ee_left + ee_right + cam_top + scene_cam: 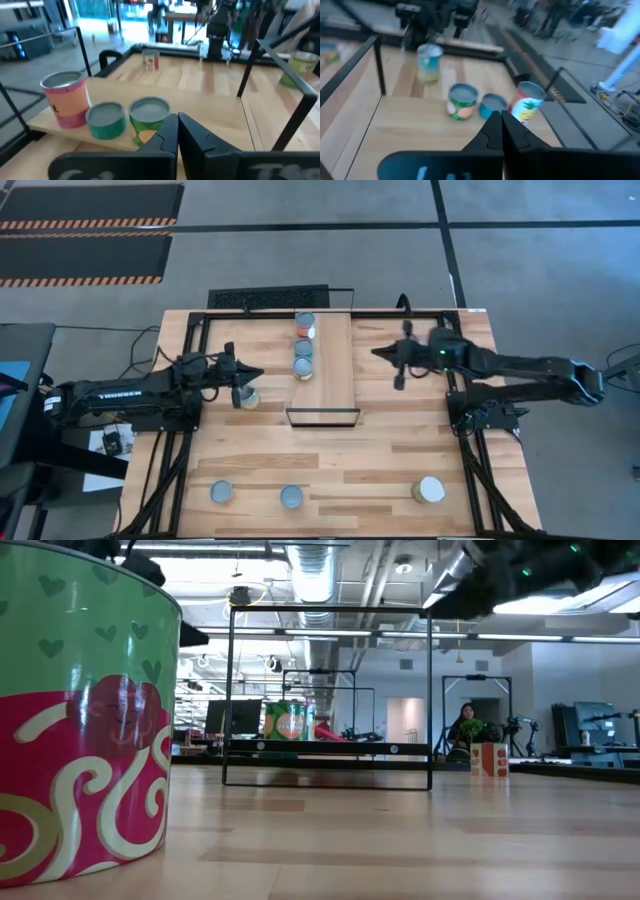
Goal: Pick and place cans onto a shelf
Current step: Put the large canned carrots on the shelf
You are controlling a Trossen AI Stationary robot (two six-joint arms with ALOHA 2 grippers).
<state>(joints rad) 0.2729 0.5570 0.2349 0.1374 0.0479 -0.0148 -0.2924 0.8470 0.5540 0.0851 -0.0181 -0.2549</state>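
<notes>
Cans (304, 345) already fill one shelf (334, 370) end; your left gripper (252, 376) hangs clenched, empty beside another can (246, 397), so open it, while the right gripper (380, 352) moves pinched by the shelf.

light: bright, ceiling strips | glare: wrist backgrounds washed out | blur: right wrist smeared, near can soft

Light-wood shelf (330, 370), metal-topped cans (303, 365)

from above we look straight down on the whole worktop (330, 470). the low camera sits at worktop height, close behind one can (80, 720). each wrist camera looks past its gripper at the shelf (200, 120), which all four views share.
</notes>
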